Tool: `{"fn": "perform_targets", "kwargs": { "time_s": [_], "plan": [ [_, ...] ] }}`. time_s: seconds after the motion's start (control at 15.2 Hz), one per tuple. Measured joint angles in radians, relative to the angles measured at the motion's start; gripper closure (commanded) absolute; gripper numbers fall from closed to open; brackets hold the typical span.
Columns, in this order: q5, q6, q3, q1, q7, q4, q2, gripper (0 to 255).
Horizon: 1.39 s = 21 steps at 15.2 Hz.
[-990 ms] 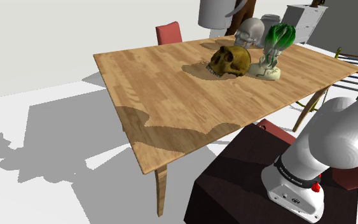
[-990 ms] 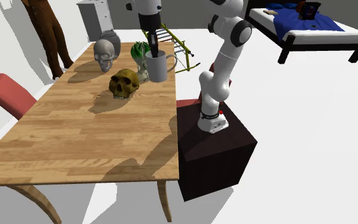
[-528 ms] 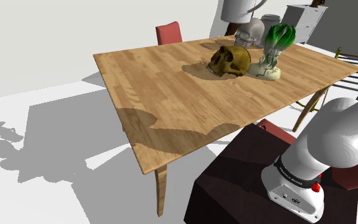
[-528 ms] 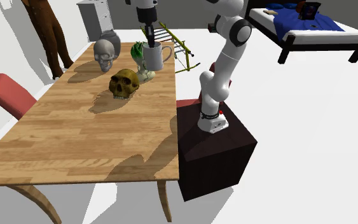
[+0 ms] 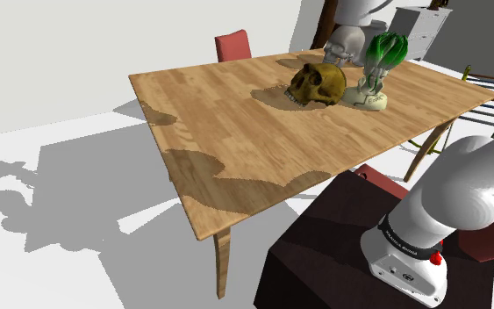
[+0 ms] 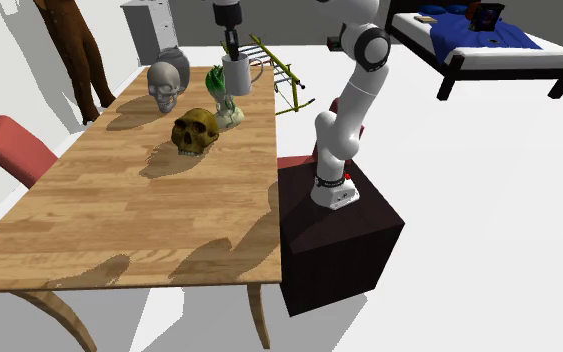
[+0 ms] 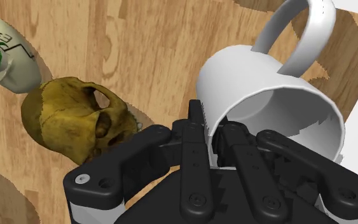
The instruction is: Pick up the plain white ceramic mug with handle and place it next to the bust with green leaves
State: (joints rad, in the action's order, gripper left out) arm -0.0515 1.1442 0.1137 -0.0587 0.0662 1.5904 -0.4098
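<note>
A plain white mug (image 6: 237,72) with a handle hangs in the air above the table (image 6: 119,215), with my gripper (image 6: 231,47) shut on its rim from above. In the wrist view one finger is inside the mug (image 7: 266,95) and one outside, at the gripper (image 7: 214,130). The mug's underside (image 5: 363,9) shows at the shoulder view's upper edge. The bust with green leaves (image 6: 223,97) stands off to the side of the mug, near the table's far end. Its leaves (image 5: 385,48) and pale base (image 7: 6,60) are visible.
A golden skull (image 5: 318,85) lies beside the bust, and a grey skull (image 5: 346,44) stands behind it. A red chair (image 6: 14,148) stands at the table's far side. Beyond the table are a grey dresser (image 5: 420,26), a folding rack (image 6: 284,75) and a bed (image 6: 489,45).
The gripper has carried the mug upward and toward the far end of the table, from beside the golden skull to a point still short of the leafy bust. Its shadow on the table shifted.
</note>
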Motion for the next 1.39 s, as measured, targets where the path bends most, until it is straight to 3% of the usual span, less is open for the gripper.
{"fn": "perform_targets", "kwargs": {
  "time_s": [0.79,1.12,1.39],
  "plan": [
    [-0.065,0.012,0.243,-0.074,0.339,-0.145,0.139,255],
    [-0.039,-0.002,0.361,-0.119,0.5,-0.291,0.271,255],
    [0.03,-0.014,0.465,-0.189,0.648,-0.437,0.419,255]
  ]
}}
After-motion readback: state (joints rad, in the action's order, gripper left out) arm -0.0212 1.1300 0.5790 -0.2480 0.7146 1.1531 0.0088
